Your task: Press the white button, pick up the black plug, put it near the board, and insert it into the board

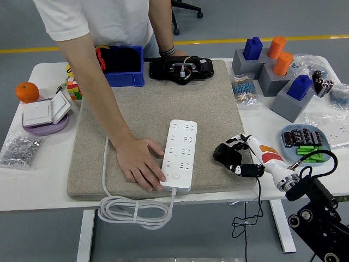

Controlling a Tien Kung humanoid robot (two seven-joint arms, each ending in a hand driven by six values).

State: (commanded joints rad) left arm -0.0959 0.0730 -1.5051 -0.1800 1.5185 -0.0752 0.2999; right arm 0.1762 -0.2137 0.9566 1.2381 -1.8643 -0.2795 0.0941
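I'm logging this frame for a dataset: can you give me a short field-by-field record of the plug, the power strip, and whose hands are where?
black plug: on the grey mat, right of the power strip, at the right hand's fingers
right hand: reaching in from lower right, fingers around the plug
power strip: white, lying lengthwise on the mat
person's hand: flat on the mat, touching the strip's left edge
left hand: not visible

My robot hand (246, 154) wearing a white shell with an orange patch and black fingertips, a silver wrist ring joining it to my black arm (313, 204), round black joints showing, a thin black cable looping beside the wrist
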